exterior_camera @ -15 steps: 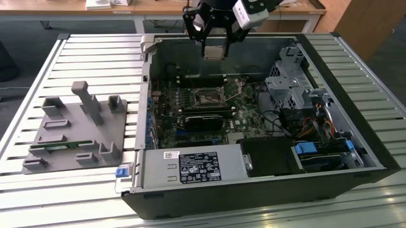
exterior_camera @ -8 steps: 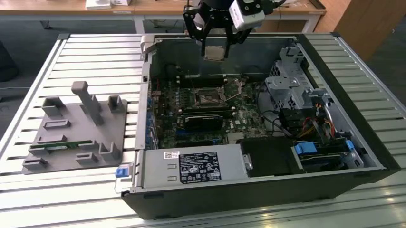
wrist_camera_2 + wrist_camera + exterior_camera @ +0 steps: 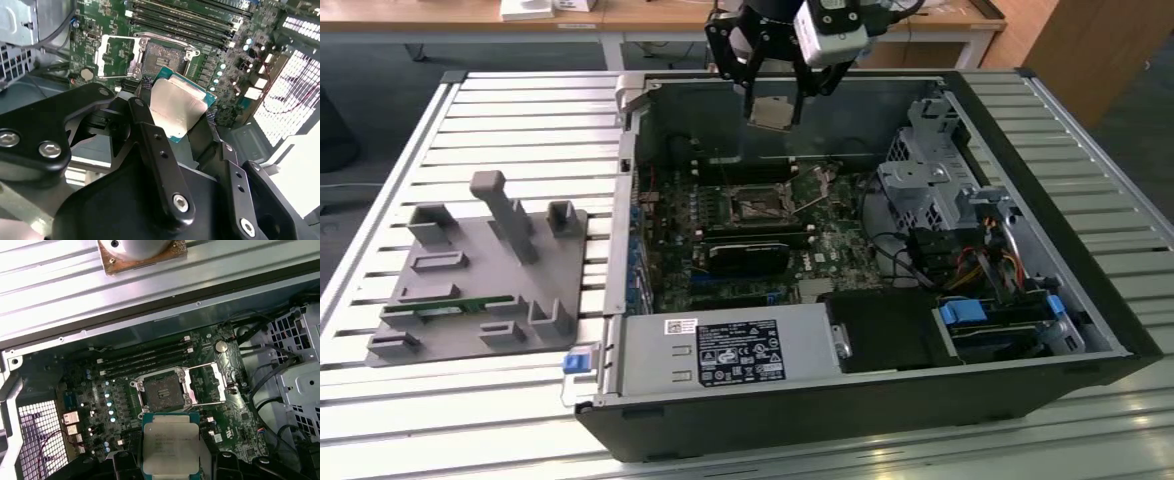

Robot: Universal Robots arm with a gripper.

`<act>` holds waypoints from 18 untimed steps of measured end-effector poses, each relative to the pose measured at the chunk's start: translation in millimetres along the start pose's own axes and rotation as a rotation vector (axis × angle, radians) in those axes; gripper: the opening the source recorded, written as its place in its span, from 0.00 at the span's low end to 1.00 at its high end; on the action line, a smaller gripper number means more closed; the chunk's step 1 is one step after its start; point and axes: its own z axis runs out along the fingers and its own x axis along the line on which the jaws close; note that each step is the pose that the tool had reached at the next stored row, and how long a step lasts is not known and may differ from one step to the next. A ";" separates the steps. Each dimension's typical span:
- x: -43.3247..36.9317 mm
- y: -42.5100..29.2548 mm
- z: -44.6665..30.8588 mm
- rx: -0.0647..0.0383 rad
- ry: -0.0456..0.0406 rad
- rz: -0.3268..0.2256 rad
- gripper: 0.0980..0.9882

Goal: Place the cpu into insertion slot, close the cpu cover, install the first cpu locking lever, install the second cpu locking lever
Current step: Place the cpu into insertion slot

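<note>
My gripper [image 3: 771,112] hangs over the open computer case, shut on the cpu [image 3: 773,110], a flat square chip with a dull silvery top. In both wrist views the cpu [image 3: 177,107] [image 3: 170,445] sits between the two black fingers [image 3: 150,135], held by opposite edges. Well below it, the insertion slot [image 3: 754,207] [image 3: 162,52] [image 3: 162,390] lies bare on the green board, showing its dark centre. The cpu cover [image 3: 206,385] [image 3: 116,56] is swung open and lies beside the slot as a thin metal frame.
A black card [image 3: 747,255] lies just in front of the slot, and memory slots [image 3: 145,357] run behind it. The drive cage [image 3: 934,180] and cables fill the exterior view's right, the power supply [image 3: 720,350] the near side. A grey fixture plate [image 3: 467,270] stands left of the case.
</note>
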 end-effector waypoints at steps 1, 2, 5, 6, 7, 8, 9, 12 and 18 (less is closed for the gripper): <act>0.0 0.0 0.1 0.000 -0.0011 0.011 0.50; 0.0 0.0 0.3 0.000 -0.0020 0.021 0.50; 0.0 0.1 0.5 0.000 -0.0047 0.051 0.50; 0.1 0.1 0.6 0.000 -0.0057 0.061 0.50; 0.1 0.1 0.7 0.000 -0.0066 0.072 0.50; 0.1 0.1 0.8 0.000 -0.0076 0.083 0.50; 0.1 0.0 0.9 0.000 -0.0088 0.096 0.50; 0.1 0.0 1.2 -0.001 -0.0119 0.131 0.50; 0.2 -0.1 1.9 -0.001 -0.0185 0.203 0.50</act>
